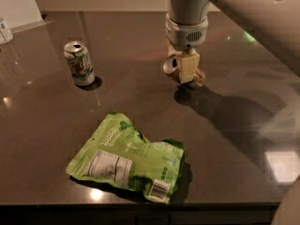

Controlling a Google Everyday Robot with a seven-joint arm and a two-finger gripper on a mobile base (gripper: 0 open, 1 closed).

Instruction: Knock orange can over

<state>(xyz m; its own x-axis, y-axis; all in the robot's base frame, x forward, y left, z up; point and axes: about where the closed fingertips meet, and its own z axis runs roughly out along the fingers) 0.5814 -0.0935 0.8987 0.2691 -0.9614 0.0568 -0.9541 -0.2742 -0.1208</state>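
The tool point(186, 69) is hanging at the far right-centre of the dark, glossy tabletop point(51, 125), reaching down from the robot's pale arm point(187, 13), which is entering from the top of the view. A cream-coloured part of the tool is sitting directly in front of the orange can point(171, 65) and covering its middle. I cannot tell how far the tool is open, or whether it is gripping the can or only pressing against it.

The orange can is not standing upright. It is lying tilted, with its silver top and pull-tab opening facing left and slightly toward the camera, and its coppery lower end poking out to the right of the tool. A dark shadow is spreading on the tabletop just below and to the right of the can. Whether the can is resting on the surface or sitting slightly above it is not clear.

1 green-and-white can point(79, 63) is standing upright well apart to the left, near the far left of the tabletop. 1 crumpled green pouch point(129, 156) is lying flat near the front edge, with its white nutrition label and barcode facing up. A small white object point(4, 30) is showing partly at the left border.
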